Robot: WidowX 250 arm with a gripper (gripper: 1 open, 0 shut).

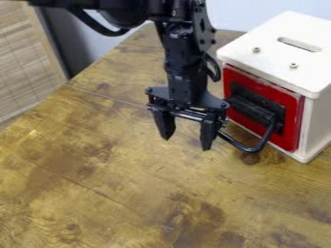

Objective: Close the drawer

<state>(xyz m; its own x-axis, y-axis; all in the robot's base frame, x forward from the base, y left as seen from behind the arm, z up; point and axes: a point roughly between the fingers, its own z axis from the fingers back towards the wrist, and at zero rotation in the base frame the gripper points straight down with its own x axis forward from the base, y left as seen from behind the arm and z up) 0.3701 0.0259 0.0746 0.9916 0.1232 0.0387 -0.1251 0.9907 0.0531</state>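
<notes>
- The drawer, red-fronted with a black panel, sat in a white box at the right edge of the wooden surface. Its front appeared nearly flush with the box; how far it remained open could not be judged from this single view.
- The black U-shaped handle projected from the drawer front toward the arm, low and close to the surface.
- The gripper hung just left of the handle, pointing down, its fingers spread apart and holding nothing.
- The right-hand finger stood just beside the handle's outer bar; contact could not be confirmed.
- The drawer lay to the right of the fingers, so closing it would likely call for a push rightward into the box.
- The box's far side was cut off by the frame edge.
- The drawer's interior and its runners were hidden.
</notes>
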